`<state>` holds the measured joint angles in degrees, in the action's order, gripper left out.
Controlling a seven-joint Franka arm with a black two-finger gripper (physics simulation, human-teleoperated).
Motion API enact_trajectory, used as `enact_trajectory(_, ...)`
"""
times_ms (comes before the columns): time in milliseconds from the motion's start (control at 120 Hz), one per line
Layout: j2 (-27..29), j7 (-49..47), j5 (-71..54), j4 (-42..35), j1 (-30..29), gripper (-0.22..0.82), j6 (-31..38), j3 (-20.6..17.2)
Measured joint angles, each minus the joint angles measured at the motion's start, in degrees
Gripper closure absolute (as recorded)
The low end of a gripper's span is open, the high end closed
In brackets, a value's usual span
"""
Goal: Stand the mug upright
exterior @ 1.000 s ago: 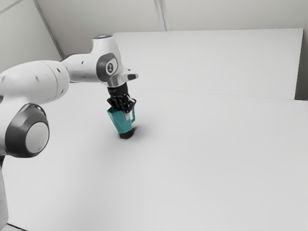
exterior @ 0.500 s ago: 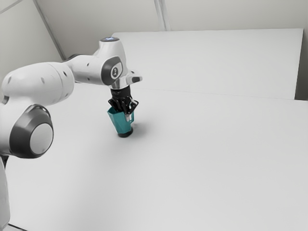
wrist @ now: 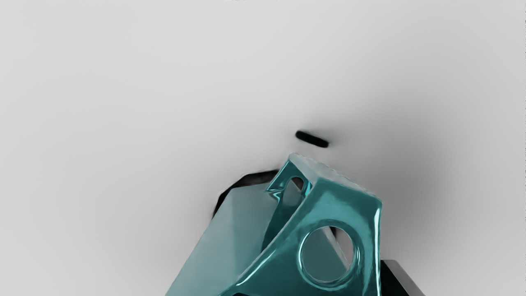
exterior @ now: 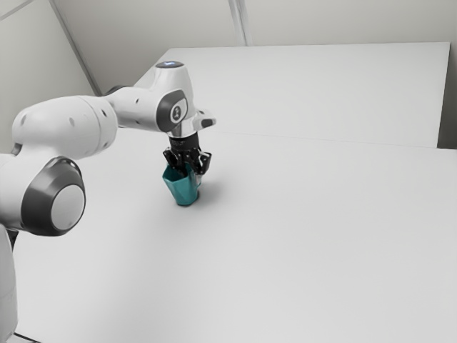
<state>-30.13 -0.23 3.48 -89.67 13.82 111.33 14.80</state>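
White arm (exterior: 68, 127) bent, end effector (exterior: 189, 171) pointing down

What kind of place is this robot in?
Maybe a plain workroom or robot lab, drawn by a computer: there's a big white robot arm, a wide white tabletop and bare, pale walls.

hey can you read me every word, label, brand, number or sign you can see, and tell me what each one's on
No text is readable.
Ringed mark on the robot arm's dark joint cap: too small to read.
Bluish mark on the arm's top: too small to read.
Teal mug: no lettering seen.
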Motion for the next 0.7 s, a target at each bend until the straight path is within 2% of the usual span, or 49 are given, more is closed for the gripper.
enact_trajectory(158,0.42,-0.32,0.04,0.81,0.27,0.21,0.24,0.01)
enact_trajectory(342,3.15,-0.66,0.09,1.93,0.99,0.09,-0.08,0.02)
enact_trajectory(475,9.53,-0.84,0.11,1.85,1.20,0.05,-1.82,-1.02)
enact_trajectory(642,20.45,-0.25,-0.05,1.31,0.88,0.02,-6.88,-2.67)
enact_trajectory(675,22.51,0.04,-0.47,1.14,-0.37,0.02,-8.01,-3.57)
enact_trajectory(700,24.18,0.26,-1.25,0.77,-2.67,0.02,-8.88,-5.58)
